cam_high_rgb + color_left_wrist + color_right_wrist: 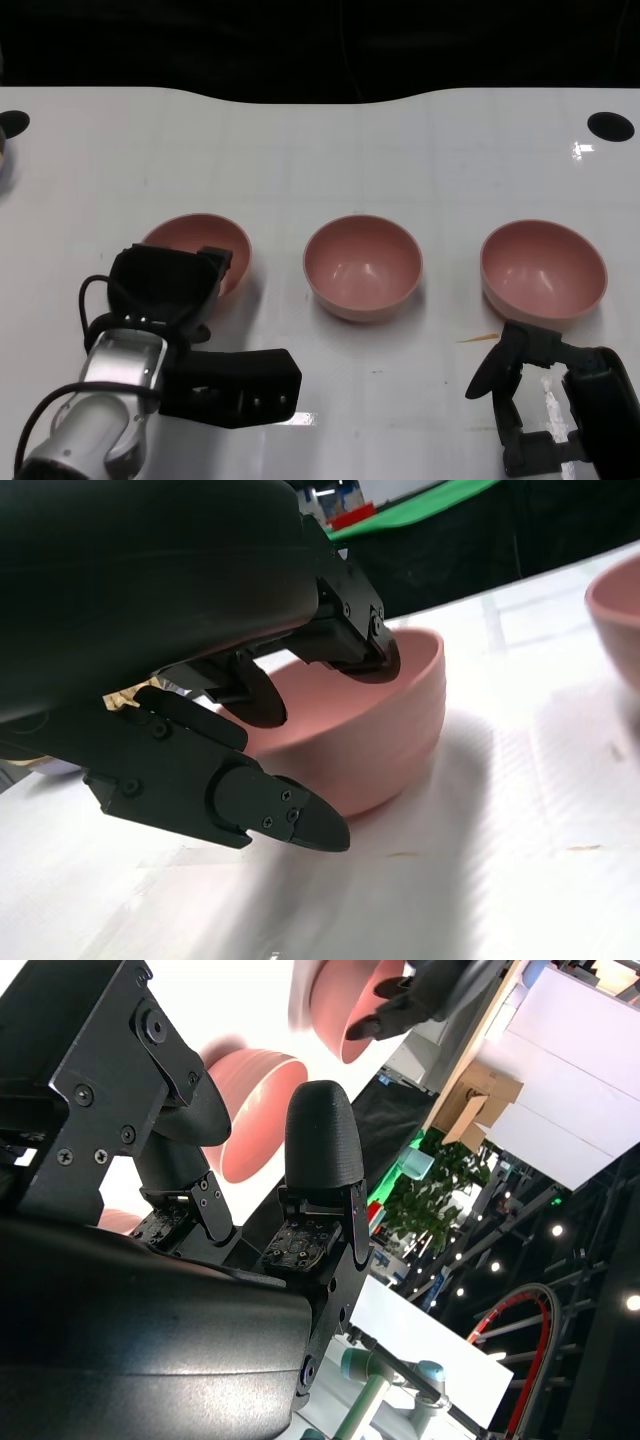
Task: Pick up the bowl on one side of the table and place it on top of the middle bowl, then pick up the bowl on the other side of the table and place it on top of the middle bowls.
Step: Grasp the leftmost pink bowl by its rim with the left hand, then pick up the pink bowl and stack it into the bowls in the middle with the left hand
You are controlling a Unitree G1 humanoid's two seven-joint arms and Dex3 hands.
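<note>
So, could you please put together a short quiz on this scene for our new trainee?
1. True or false: one pink bowl is already stacked on another.
2. Which hand is at a bowl? A) left B) right C) neither
3. Fill in: the right hand holds ____.

Key:
1. False. The left bowl, the middle bowl and the right bowl stand apart in a row on the white table.
2. A. The left hand has fingers over the left bowl's rim; the bowl rests on the table.
3. Nothing. The right hand is closed, on the near side of the right bowl and apart from it.
</note>
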